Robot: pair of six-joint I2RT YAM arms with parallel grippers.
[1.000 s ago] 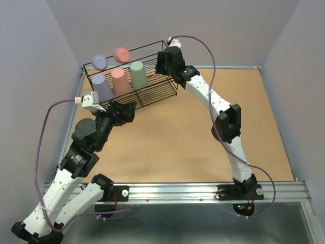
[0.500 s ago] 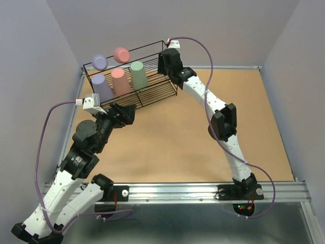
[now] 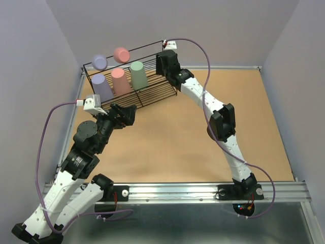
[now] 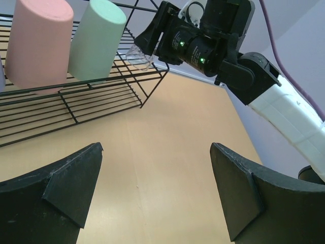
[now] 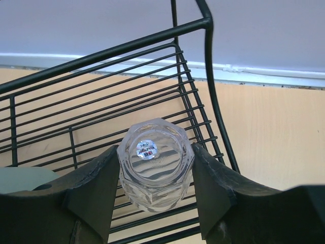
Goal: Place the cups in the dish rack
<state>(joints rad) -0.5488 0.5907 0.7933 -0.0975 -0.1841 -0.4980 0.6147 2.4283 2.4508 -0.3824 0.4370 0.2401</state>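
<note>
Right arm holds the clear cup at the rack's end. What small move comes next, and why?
Probably lower it a little, then release: the right gripper is shut on the clear cup, held over bare bars of the dish rack, beside the green cup.

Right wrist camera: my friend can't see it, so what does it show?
The right gripper holds a small clear cup between its two black fingers, a round sticker on the end facing the camera. Beneath it lie the thin bars of the black wire dish rack, with tan table beyond.
</note>
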